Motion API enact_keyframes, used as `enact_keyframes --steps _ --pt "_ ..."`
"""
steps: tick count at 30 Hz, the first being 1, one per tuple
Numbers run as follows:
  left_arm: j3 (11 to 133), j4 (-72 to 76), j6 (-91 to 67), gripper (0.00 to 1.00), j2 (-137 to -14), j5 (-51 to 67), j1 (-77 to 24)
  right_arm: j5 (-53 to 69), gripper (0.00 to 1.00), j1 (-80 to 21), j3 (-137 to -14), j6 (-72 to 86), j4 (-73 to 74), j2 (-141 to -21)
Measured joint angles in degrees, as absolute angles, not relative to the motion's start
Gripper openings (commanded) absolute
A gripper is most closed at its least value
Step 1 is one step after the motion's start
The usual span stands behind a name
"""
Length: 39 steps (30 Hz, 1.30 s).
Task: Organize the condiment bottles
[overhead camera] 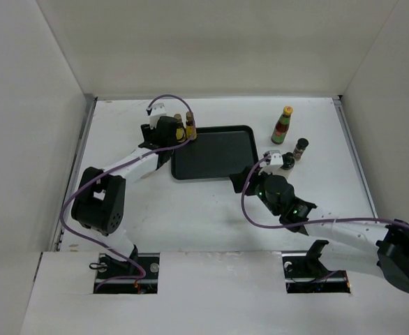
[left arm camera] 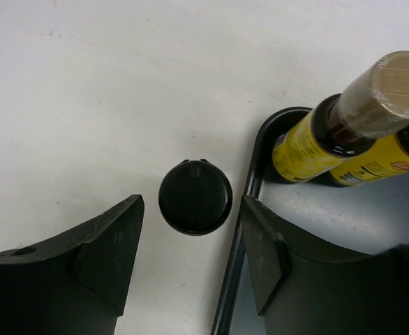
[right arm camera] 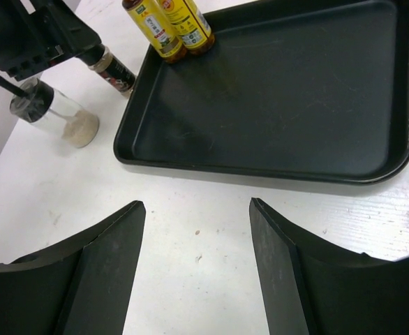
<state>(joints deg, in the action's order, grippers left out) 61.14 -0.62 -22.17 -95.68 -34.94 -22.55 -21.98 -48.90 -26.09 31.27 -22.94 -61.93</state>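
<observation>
Fingers of my left hand gape around a black-capped bottle just outside the tray's left rim, probably to lift it beside the yellow bottles grouped inside, while my right hand hangs open, empty, at its near edge.

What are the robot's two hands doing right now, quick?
Left gripper: open, holding nothing; a black-capped bottle shows between its fingers, untouched.
Right gripper: open, holding nothing.
</observation>
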Motion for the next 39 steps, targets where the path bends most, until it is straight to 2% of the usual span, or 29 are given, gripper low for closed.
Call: enact_keyframes --steps 3,15,19,23,28,33,39 --pt "61.1 -0.2 -21.5 0.54 -96.1 -35.3 -22.1 -22.0 0.68 -48.9 -26.1 31.2 -23.2 -63.0" --pt "61.6 2.1 -20.3 0.32 -97.8 -35.3 -21.8 -22.0 0.70 -48.9 -26.1 31.0 -23.2 -64.1" --pt "59.9 2.8 -20.0 0.31 -95.9 -35.4 -22.3 -22.0 0.77 -48.9 -26.1 31.0 -23.4 -62.2" --pt "57.1 2.4 -19.5 0.31 -88.6 -36.1 -25.4 -22.0 0.78 -48.9 -25.5 30.9 -24.5 -60.3" --pt "59.1 3.8 -19.4 0.31 -83.4 -36.6 -32.9 -22.2 0.78 -48.2 -24.5 31.0 -24.8 -59.5" --pt "67.4 4.5 -19.2 0.31 -91.4 -35.9 -37.9 -22.9 0.78 -47.3 -24.1 31.1 -24.8 -58.8" --pt "78.1 4.9 -17.6 0.31 -105.8 -34.6 -39.2 -23.5 0.78 -46.9 -23.4 31.2 -24.9 -58.3"
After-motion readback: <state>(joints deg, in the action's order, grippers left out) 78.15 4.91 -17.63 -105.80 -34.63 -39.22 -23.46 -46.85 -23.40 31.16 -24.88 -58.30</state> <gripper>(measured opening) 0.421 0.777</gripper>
